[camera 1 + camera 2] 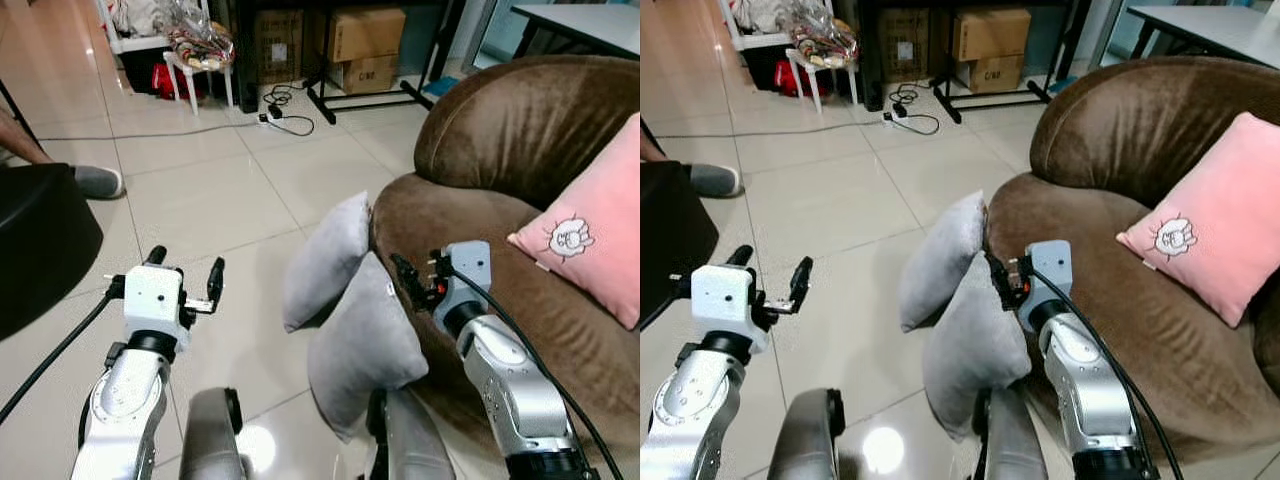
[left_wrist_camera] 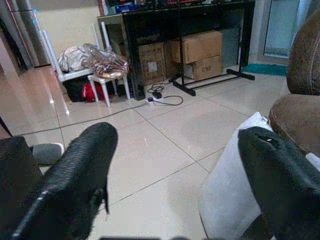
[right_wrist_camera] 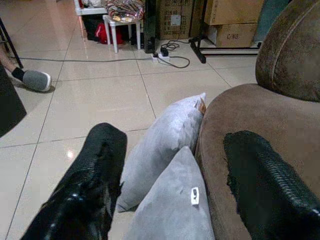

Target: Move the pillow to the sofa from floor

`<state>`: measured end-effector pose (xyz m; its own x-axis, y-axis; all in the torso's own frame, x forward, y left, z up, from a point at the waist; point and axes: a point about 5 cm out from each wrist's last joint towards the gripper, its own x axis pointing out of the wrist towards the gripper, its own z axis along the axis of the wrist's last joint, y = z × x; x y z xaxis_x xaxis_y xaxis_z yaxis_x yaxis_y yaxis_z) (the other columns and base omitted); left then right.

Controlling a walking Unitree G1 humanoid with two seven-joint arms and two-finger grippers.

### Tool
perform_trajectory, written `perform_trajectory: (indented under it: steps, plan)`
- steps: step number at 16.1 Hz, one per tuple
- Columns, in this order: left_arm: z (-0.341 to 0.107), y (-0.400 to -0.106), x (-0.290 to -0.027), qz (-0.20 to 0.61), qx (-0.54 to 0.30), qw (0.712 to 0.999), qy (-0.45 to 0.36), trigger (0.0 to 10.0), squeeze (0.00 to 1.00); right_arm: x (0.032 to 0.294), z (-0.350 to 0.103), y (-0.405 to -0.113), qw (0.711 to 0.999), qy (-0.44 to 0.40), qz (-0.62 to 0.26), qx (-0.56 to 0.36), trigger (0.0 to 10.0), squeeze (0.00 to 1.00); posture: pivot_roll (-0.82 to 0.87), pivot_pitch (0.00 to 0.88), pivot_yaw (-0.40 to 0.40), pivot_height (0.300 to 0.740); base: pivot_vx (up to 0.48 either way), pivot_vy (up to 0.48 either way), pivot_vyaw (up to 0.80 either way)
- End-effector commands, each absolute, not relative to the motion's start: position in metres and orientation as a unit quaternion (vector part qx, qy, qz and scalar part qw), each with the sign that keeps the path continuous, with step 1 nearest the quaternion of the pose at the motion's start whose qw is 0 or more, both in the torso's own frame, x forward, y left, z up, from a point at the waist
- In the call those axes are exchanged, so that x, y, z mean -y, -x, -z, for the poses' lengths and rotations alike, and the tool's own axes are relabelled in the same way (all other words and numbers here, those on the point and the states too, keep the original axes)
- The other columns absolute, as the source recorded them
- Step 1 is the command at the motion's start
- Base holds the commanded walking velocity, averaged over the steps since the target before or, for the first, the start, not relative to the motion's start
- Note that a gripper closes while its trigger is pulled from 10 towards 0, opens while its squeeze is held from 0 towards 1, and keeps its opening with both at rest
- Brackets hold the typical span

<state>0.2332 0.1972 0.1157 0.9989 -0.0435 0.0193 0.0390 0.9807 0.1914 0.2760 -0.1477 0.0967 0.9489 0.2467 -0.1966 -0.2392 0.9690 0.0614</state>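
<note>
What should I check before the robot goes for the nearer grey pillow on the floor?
1. Nearer grey pillow on the floor, leaning on the sofa: ok.
2. Right tool open, above that pillow: ok.
3. Left tool open, beside it over the tiles: ok.
4. Pillow held: not ok, neither tool touches it.
5. Free seat beside the pink pillow: ok.
6. Person's foot far off: ok.

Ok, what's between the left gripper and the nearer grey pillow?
Just bare tiled floor. In the left eye view, the open left gripper hovers apart from the nearer grey pillow, which leans against the brown sofa.
</note>
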Motion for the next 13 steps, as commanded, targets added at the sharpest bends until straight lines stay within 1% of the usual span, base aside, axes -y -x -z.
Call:
perform_trajectory:
  steps: [1,4,6,7,10,12,13]
  plan:
    - [-0.116,-0.234,-0.196,0.027,0.013,0.994,-0.102,10.0,1.00,0.149,-0.094,-0.275,0.985,-0.020,-0.127,-0.113,10.0,1.00,-0.03,0.000,-0.067,0.520,0.000,0.000,0.00]
    - [-0.115,-0.234,-0.196,0.027,0.012,0.994,-0.103,10.0,1.00,0.147,-0.091,-0.275,0.984,-0.017,-0.128,-0.120,10.0,1.00,-0.04,0.000,-0.067,0.490,0.000,0.000,0.00]
    - [-0.115,-0.235,-0.196,0.028,0.011,0.994,-0.104,10.0,1.00,0.145,-0.087,-0.275,0.984,-0.012,-0.128,-0.126,10.0,1.00,-0.04,0.000,-0.068,0.480,0.000,0.000,0.00]
    - [-0.115,-0.236,-0.196,0.028,0.011,0.994,-0.106,10.0,1.00,0.144,-0.087,-0.276,0.985,0.011,-0.125,-0.115,10.0,1.00,-0.04,0.000,-0.069,0.470,0.000,0.000,0.00]
    - [-0.115,-0.237,-0.197,0.038,0.008,0.993,-0.112,10.0,1.00,0.151,-0.091,-0.283,0.988,0.010,-0.119,-0.100,10.0,1.00,-0.04,0.012,-0.081,0.470,0.000,0.000,0.00]
    - [-0.115,-0.237,-0.198,0.048,0.005,0.992,-0.117,10.0,1.00,0.153,-0.091,-0.285,0.987,0.001,-0.119,-0.106,10.0,1.00,-0.03,0.025,-0.086,0.470,0.000,0.000,0.00]
    - [-0.115,-0.240,-0.200,0.069,-0.003,0.990,-0.123,10.0,1.00,0.154,-0.088,-0.290,0.986,-0.006,-0.114,-0.121,10.0,1.00,-0.02,0.038,-0.089,0.470,0.000,0.000,0.00]
